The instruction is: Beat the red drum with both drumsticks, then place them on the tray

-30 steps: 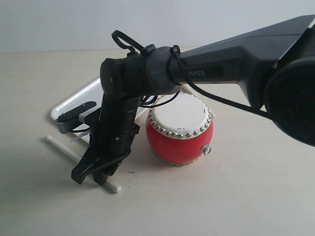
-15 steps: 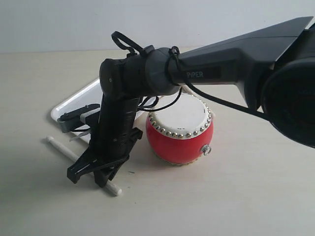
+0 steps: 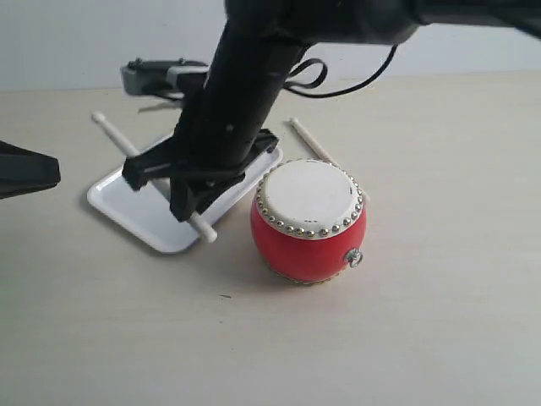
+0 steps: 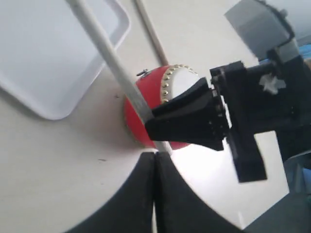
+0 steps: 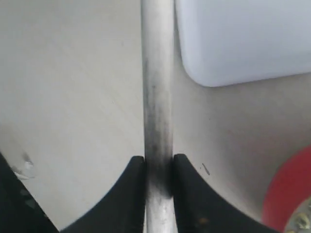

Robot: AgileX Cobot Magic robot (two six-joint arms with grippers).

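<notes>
The right gripper [image 5: 159,170] pinches one drumstick [image 5: 157,97] between its narrow-set fingers [image 5: 131,194], the stick slanting above the tray [image 3: 135,207] edge, just left of the red drum [image 3: 308,237]. The other drumstick [image 3: 313,142] lies on the table [image 3: 423,321] behind the drum; the left gripper [image 4: 154,162] is closed, empty

The right arm [image 3: 245,76] slants down over the tray [image 3: 139,207], its right gripper [image 3: 169,190] and the clamped drumstick [image 3: 117,138] barring the way in from above. The red drum [image 3: 308,216] stands just beside the tray, the second drumstick [image 3: 311,142] behind it. Bare table [image 3: 423,330] lies open in front and to the right of the drum.
</notes>
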